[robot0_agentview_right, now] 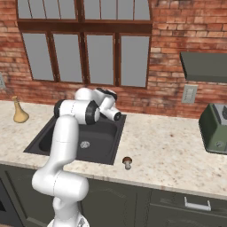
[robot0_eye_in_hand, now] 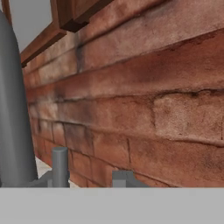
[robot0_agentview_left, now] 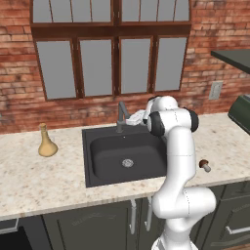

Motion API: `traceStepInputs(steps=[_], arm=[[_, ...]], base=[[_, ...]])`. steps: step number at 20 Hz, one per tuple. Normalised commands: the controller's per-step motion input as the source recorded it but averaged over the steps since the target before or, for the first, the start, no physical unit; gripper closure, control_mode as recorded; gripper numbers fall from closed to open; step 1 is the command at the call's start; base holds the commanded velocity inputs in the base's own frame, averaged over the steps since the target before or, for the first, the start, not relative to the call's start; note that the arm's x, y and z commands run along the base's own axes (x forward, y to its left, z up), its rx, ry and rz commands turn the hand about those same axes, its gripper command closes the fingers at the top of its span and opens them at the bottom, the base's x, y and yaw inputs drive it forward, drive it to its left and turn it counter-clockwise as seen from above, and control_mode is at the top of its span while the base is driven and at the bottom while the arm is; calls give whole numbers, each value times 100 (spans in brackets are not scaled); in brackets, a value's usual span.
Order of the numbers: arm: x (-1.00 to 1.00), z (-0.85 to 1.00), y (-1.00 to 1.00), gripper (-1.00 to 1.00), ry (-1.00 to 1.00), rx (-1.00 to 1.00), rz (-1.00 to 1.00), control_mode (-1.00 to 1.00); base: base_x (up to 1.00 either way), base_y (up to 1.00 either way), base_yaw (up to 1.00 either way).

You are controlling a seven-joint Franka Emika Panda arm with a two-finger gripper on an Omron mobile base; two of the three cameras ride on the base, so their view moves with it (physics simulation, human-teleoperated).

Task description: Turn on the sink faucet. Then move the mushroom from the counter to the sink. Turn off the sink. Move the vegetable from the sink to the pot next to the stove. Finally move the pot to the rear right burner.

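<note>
Reaching over the far edge of the sink [robot0_agentview_left: 105,134], the arm puts its gripper [robot0_agentview_left: 131,119] just beside the grey faucet [robot0_agentview_left: 120,115] in the left base view, the hand seeming to meet the spout near its base; the fingers are too small and crowded there to read, so I cannot tell whether they are spread or pinched. A tan vase [robot0_agentview_left: 47,142] stands on the counter [robot0_agentview_left: 44,180] well to the left, and the mushroom [robot0_agentview_left: 204,165] lies on the counter right of the basin, near the front edge. From the right base view, the sink [robot0_agentview_right: 108,155] sits behind the arm, the mushroom [robot0_agentview_right: 127,162] rests just past its near right corner (cap up, stem toward us), and a dark green appliance [robot0_agentview_right: 214,128] sits far right. Up close in the hand view, the faucet [robot0_eye_in_hand: 15,118] rises at the left against the brick wall [robot0_eye_in_hand: 144,109], and a short grey lever post [robot0_eye_in_hand: 60,167] stands beside it.
</note>
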Motion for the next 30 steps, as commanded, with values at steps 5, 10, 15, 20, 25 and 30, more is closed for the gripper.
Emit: traceStepInputs(steps=[5, 10, 15, 20, 25, 30], arm=[[15, -4, -6, 100, 5, 0, -3, -100], [18, -14, -15, 100, 2, 0, 0, -100], [9, -22, -36, 100, 0, 0, 0, -100], [0, -25, -49, 100, 0, 2, 0, -100], [0, -30, -59, 100, 0, 4, 0, -100], [0, -31, -66, 100, 1, 6, 0, -100]], base=[[0, 0, 0], [0, 0, 0], [0, 0, 0], [0, 0, 0], [0, 0, 0], [0, 0, 0]])
